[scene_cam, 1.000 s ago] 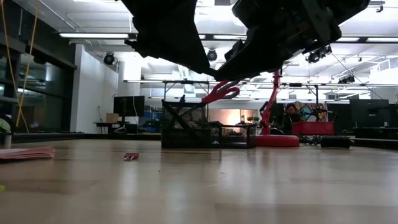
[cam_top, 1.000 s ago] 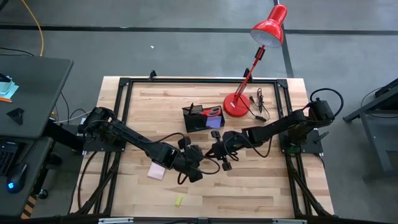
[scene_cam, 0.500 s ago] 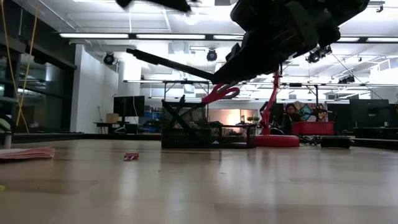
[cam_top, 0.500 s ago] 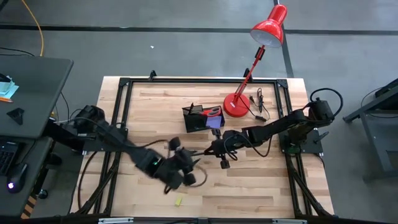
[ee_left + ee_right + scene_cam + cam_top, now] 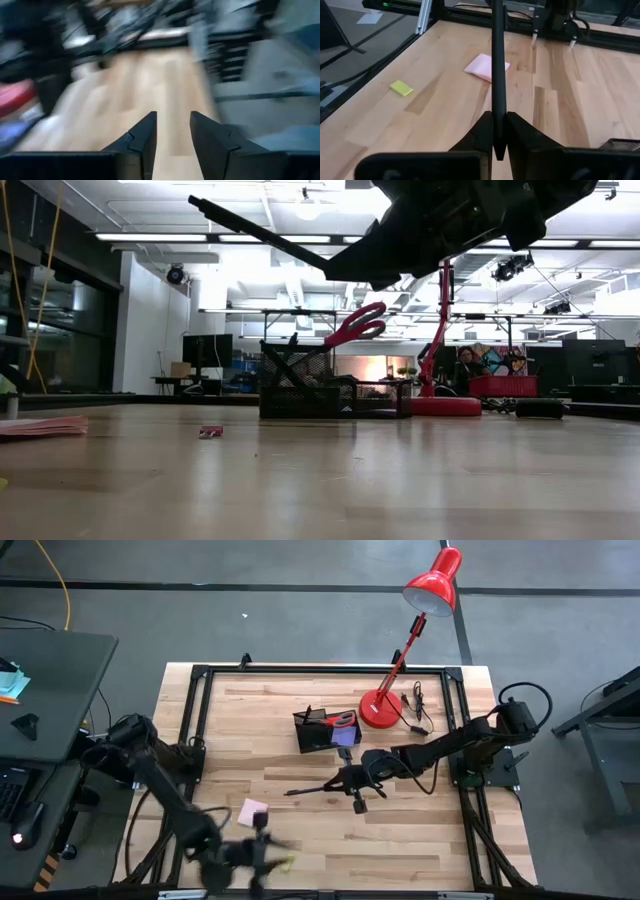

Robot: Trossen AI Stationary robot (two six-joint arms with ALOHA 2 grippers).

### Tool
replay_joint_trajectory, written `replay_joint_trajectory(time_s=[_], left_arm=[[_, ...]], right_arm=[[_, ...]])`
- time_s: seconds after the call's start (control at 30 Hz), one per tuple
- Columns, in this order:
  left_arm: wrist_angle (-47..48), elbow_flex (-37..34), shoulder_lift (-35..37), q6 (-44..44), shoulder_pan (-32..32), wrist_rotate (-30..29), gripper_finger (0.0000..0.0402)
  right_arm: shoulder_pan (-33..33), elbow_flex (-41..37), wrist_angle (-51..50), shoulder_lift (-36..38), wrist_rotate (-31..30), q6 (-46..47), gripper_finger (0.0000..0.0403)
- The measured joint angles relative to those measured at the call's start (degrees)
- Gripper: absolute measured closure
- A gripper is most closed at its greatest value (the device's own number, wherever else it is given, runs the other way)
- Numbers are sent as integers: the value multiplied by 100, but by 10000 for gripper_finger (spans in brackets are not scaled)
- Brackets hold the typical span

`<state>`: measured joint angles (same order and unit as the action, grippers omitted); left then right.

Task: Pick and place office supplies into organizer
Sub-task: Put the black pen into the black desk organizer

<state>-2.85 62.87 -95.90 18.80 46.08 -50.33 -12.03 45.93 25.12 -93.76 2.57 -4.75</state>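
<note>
A slim black pen [image 5: 305, 788] hangs over the table's middle, with my right gripper [image 5: 338, 783] shut on it. The black organizer [image 5: 322, 730] stands farther back, with red-handled scissors [image 5: 355, 325] sticking up out of it and a purple pad [image 5: 346, 738] at its right end. A pink pad [image 5: 487, 67] and a small yellow piece [image 5: 401, 88] lie flat on the wood toward the near left. My left gripper [image 5: 172, 117] is above the near edge [image 5: 262, 852], open, with nothing between its fingers. My right gripper pinches the pen near its right end [image 5: 498, 131] between its two fingers [image 5: 485, 132]. The fingers come from the table's right, slanting a little down, and the pen runs along them. The pen is clear of the table, its free end [image 5: 205, 205] pointing left and up.
The red desk lamp stands with its round base [image 5: 380, 710] right of the organizer. A black cable [image 5: 415, 705] lies beside it. A black metal frame [image 5: 195, 710] rims the table. Bare wood lies between the pink pad and the organizer.
My left gripper has drawn away from my right gripper and swung fast toward the table's near left edge. My right gripper has stayed in place and tipped slightly, so the pen's free end has risen.
</note>
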Motion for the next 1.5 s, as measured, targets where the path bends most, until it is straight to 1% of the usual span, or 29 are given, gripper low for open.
replay_joint_trajectory(time_s=[0.07, 0.17, 0.23, 0.3, 0.37, 0.47, 0.53, 0.67, 0.8, 0.93, 1.13, 1.23, 1.3, 1.4, 1.5], left_arm=[[-1354, -506, 0, -685, 232, 193, 307], [-3429, -1395, 0, -1614, 407, 483, 322], [-4600, -1972, 0, -1928, 429, 407, 332], [-5414, -2494, 1, -2012, 420, 370, 340], [-6191, -2948, 14, -2259, 420, 101, 348], [-7339, -3473, 39, -2812, 418, -199, 358], [-7828, -3725, 39, -3153, 421, -341, 364], [-8322, -4001, 39, -3352, 315, -1005, 370], [-8282, -4027, 33, -3431, 71, -1449, 354], [-8322, -3959, 59, -2973, -248, -1524, 334], [-8229, -3975, 70, -3040, -556, -1461, 330], [-8232, -3972, 70, -2987, -653, -1692, 330], [-8255, -3965, 70, -2755, -689, -2069, 330], [-8180, -3960, 70, -2477, -716, -2282, 330], [-7762, -3958, 68, -1560, -721, -2351, 330]], right_arm=[[0, 0, 79, 0, -2, -9, 387], [0, 2, 217, 0, 0, -16, 387], [-12, 2, 361, 0, 0, -20, 387], [-23, 2, 454, 0, -1, -48, 387], [-46, 2, 541, 0, -2, -81, 387], [-89, 2, 623, 0, -158, -196, 387], [-131, 2, 765, 0, -347, -295, 387], [-238, 2, 1049, 0, -448, -446, 387], [-312, 2, 1212, 0, -441, -475, 387], [-355, 2, 1235, 0, -426, -518, 387], [-376, 2, 1286, -2, -411, -582, 387], [-376, 2, 1294, 0, -362, -582, 387], [-376, 2, 1294, 0, -336, -582, 387], [-376, 2, 1292, -2, -327, -582, 387], [-376, 2, 1292, -2, -310, -612, 387]])
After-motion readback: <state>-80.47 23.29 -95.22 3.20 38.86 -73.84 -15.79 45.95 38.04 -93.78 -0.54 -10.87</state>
